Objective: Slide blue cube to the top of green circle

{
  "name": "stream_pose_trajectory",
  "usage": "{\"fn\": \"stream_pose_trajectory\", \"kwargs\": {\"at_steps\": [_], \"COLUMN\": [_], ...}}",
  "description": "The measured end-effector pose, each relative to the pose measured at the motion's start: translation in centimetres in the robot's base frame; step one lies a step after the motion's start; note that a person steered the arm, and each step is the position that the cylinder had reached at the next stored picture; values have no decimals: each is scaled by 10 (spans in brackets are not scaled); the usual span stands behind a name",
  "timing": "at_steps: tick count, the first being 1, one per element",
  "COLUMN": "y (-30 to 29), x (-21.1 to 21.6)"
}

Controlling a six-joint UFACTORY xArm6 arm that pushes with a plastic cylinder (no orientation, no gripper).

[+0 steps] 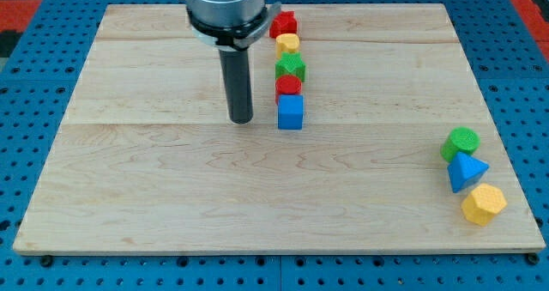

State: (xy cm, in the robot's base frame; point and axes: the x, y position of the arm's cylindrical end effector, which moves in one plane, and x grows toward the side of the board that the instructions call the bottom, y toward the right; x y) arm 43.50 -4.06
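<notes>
The blue cube [291,113] sits near the middle of the wooden board, at the bottom end of a column of blocks. The green circle [461,142] is a green cylinder far off at the view's right, above a blue triangle [466,171]. My tip [242,119] rests on the board just left of the blue cube, with a small gap between them.
Above the blue cube stand a red cylinder [288,86], a green star [291,66], a yellow block [287,43] and a red block [283,24]. A yellow hexagon [484,204] lies below the blue triangle near the board's right edge [515,154].
</notes>
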Motion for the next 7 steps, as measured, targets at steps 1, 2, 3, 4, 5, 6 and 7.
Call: {"fn": "stream_pose_trajectory", "kwargs": {"at_steps": [1,2,3,4,5,6,7], "y": [13,36,80,111,106,88,87], "x": [-10,-20,-21,-12,-6,13,41]}}
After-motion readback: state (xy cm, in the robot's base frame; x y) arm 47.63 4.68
